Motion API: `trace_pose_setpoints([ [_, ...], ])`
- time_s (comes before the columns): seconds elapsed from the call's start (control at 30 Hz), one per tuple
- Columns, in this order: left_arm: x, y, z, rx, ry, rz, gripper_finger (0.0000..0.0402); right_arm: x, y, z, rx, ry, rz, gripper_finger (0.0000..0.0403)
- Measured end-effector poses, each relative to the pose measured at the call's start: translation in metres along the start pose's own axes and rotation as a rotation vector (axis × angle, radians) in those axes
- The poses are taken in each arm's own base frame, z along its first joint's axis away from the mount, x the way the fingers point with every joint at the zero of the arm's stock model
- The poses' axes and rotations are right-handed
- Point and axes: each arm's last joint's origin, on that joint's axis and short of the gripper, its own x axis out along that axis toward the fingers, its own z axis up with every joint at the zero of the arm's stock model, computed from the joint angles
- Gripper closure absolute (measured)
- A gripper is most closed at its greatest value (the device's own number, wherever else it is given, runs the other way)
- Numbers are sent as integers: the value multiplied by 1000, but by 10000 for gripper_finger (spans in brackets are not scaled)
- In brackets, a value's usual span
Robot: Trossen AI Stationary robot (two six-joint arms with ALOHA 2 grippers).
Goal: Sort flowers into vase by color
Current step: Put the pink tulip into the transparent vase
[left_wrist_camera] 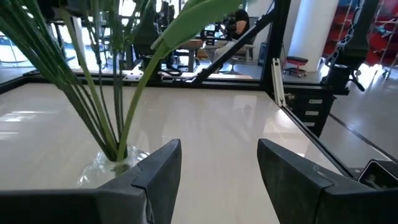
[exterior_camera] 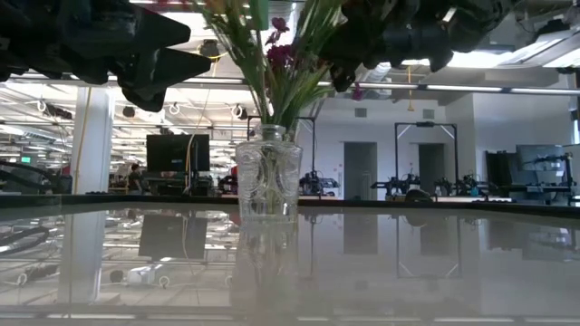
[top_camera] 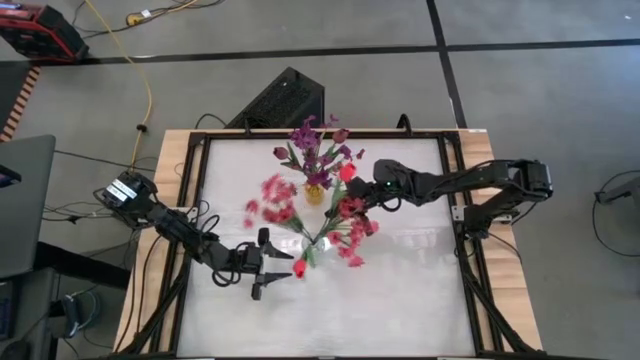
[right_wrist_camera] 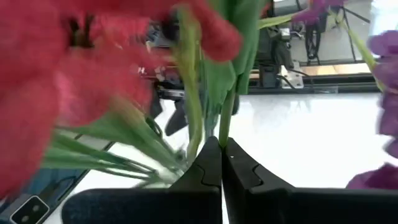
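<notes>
Right gripper (top_camera: 352,204) held above red-pink bouquet, fingers pressed together on thin green stem (right_wrist_camera: 226,118) of red tulip (top_camera: 347,172); stem runs roughly upright. Left gripper (top_camera: 285,272) hovering beside clear vase (exterior_camera: 268,176), fingers wide apart, nothing held. Red-pink flowers (top_camera: 277,200) fan outward from it. Purple flowers (top_camera: 316,148) bunched in yellow vase (top_camera: 315,192) just behind.

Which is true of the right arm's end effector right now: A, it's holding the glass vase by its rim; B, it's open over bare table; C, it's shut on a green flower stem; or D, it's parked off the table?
C: in the right wrist view the right end effector has its fingers pressed together around a thin green flower stem, beside red blossoms.
</notes>
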Motion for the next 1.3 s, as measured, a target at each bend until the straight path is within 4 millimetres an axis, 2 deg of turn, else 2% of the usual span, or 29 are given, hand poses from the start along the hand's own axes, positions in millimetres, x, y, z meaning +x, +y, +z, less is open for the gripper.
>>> trace_pose_setpoints([
  [0.27,1,2,-2,9,17,16,200,3,1,-3,-2,16,7,382],
  [0.4,3,11,-11,-13,105,94,200,6,3,3,-3,18,14,382],
  [0.57,6,22,-14,-37,125,179,200,9,6,11,-14,46,24,382],
  [0.87,8,30,-19,-22,152,265,200,10,7,11,-16,55,25,382],
  [1.1,36,20,-41,16,217,287,198,10,7,11,-15,57,22,382],
  [1.3,51,15,-44,73,217,317,198,10,8,11,-7,56,23,382],
])
